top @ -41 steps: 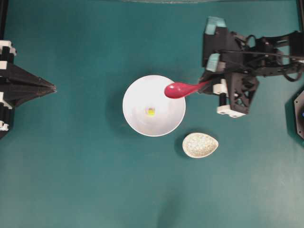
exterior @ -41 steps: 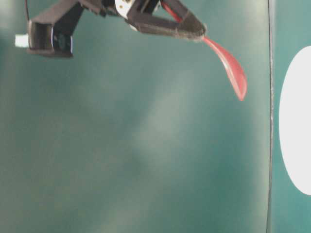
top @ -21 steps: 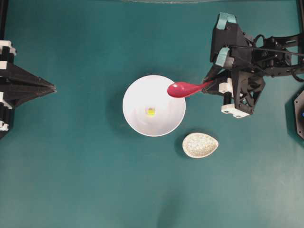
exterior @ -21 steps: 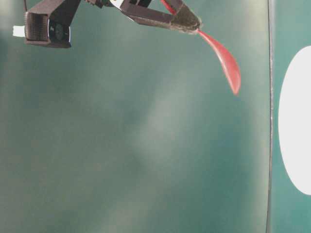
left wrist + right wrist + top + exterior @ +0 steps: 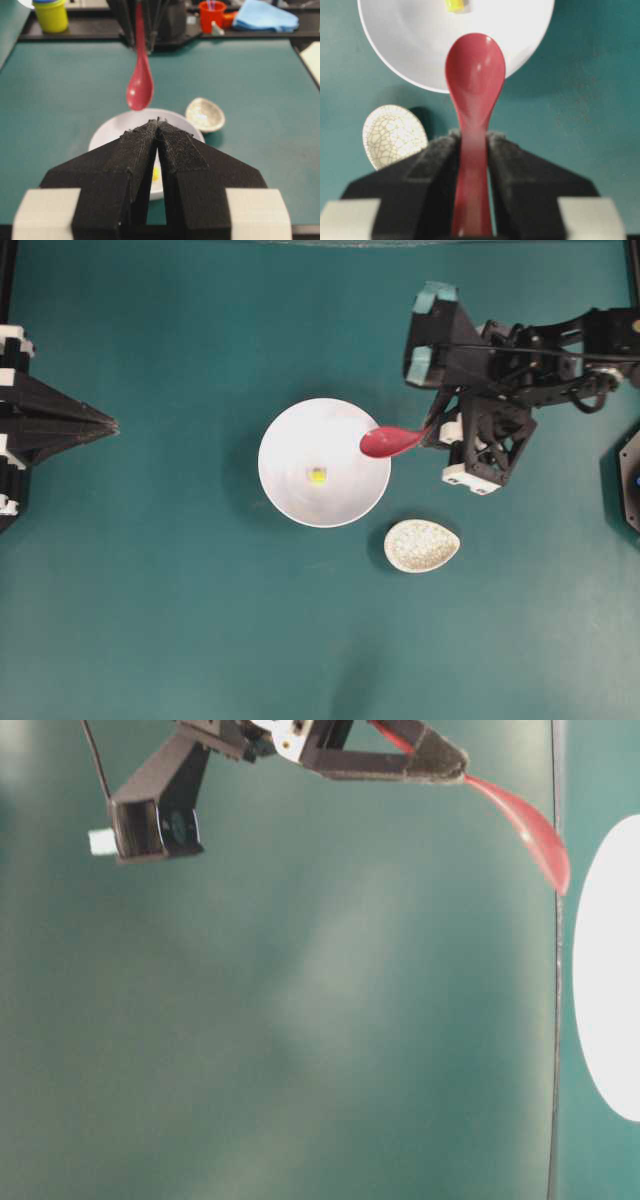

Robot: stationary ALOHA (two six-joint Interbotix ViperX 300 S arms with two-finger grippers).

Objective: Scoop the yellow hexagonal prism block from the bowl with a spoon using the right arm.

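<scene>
Now my right pincer (image 5: 472, 150) is clamped on the spoon (image 5: 388, 442) handle, scoop hovering over the bowl (image 5: 290, 495) rim. Block (image 5: 318, 476) sits mid-bowl. I'd dip the scoop low, slide under it slowly, and keep level lifting. Left pincer (image 5: 157, 131) is closed, idle.

No lettering I can read from my station, no labels, brands, numbers or signs on anything in any view, surfaces plain or too blurred to tell
</scene>
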